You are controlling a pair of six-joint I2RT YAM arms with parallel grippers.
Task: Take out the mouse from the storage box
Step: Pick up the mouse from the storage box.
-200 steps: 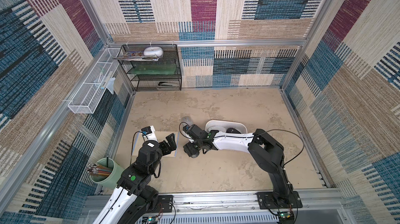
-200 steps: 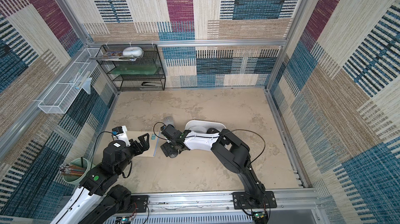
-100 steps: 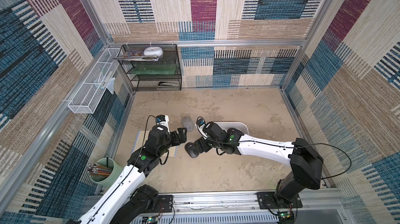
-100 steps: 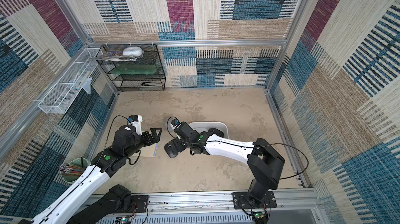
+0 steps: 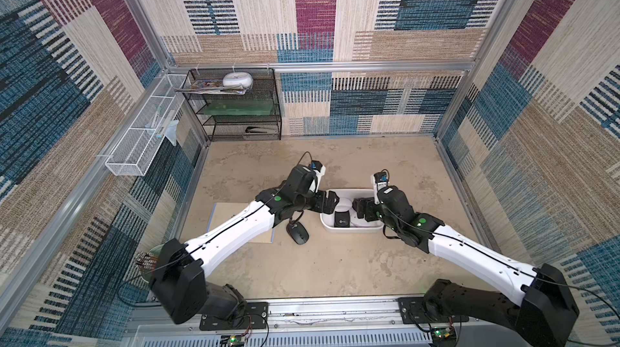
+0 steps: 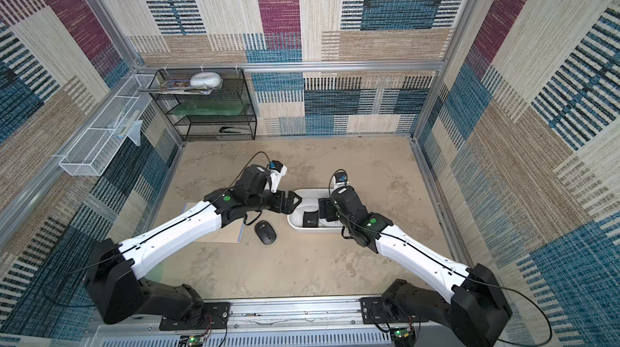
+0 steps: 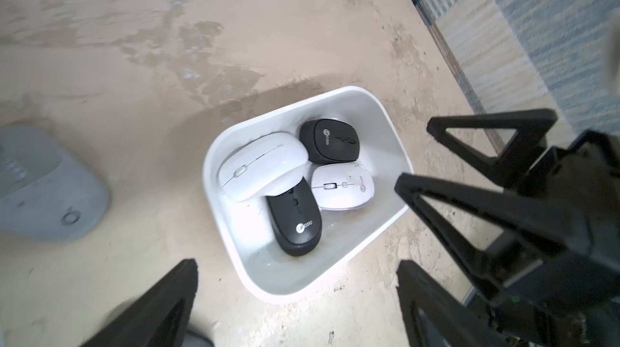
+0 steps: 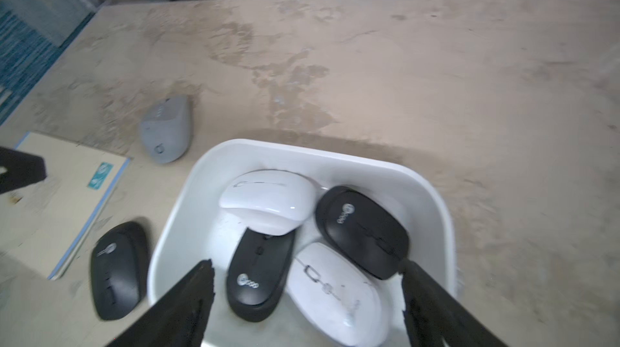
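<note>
Storage box (image 5: 352, 230) sits on the table (image 5: 335, 278), below and between the two pincers. Four mice lie inside:
- a big white mouse (image 7: 263, 165), overlapping a long black mouse (image 7: 295, 224)
- a small white mouse (image 7: 342, 186)
- a squarish black mouse (image 7: 330, 140)

Right gripper (image 8: 305, 264): jaws wide apart, empty, hanging over one end of the box. The long black and small white mice lie under the gap.

Left gripper (image 7: 297, 263): jaws wide apart, empty, over the opposite end.

Finger-to-mouse contact: none.

Loose black mouse (image 5: 298, 233) lies on the table just outside the box, beside the left gripper toward the robot's base. Grey mouse (image 8: 166, 128) lies off to that gripper's far side, apart from the box.
</note>
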